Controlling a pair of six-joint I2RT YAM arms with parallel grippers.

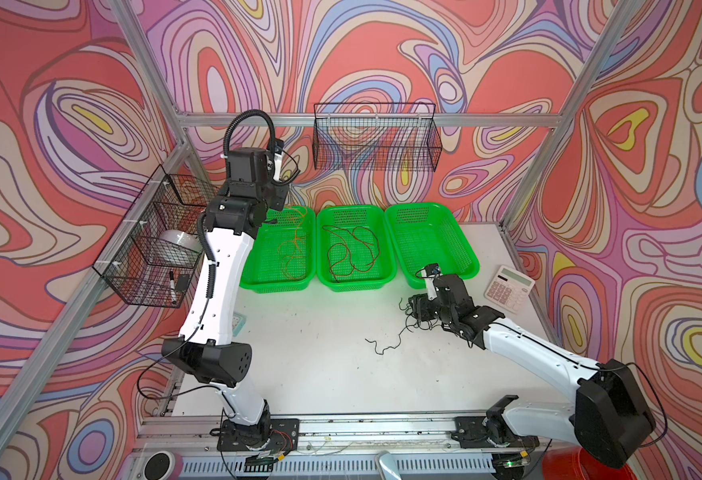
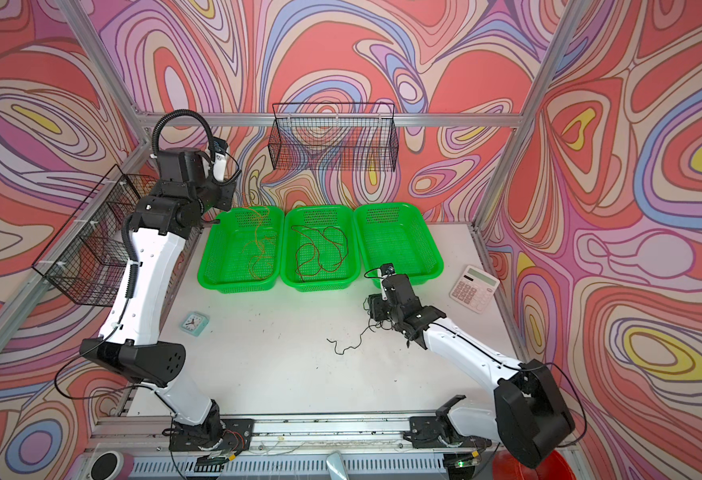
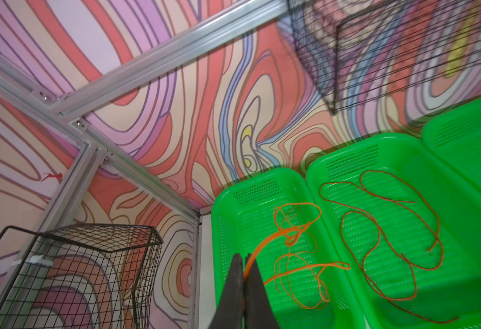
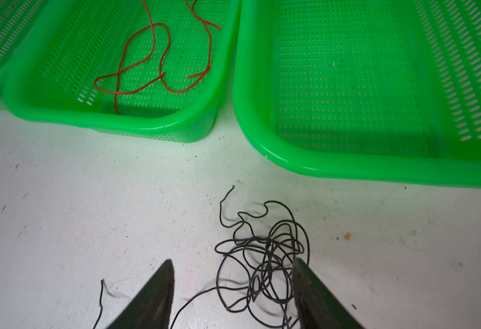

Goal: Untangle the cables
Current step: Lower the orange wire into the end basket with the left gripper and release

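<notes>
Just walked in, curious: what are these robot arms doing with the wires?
They are sorting tangled wires. The left pincer is shut on a thin orange wire, dangling it into the left green plastic basket. A thin dark red wire lies in the middle green basket. The right pincer stands open over a tangled thin black wire on the white table.

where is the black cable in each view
Both top views: black cable lies on the table, right of middle, in front of the baskets.
Left wrist: not in it.
Right wrist: heaped between the right gripper's open jaws.
Landmark: the middle green basket, in all four.
</notes>
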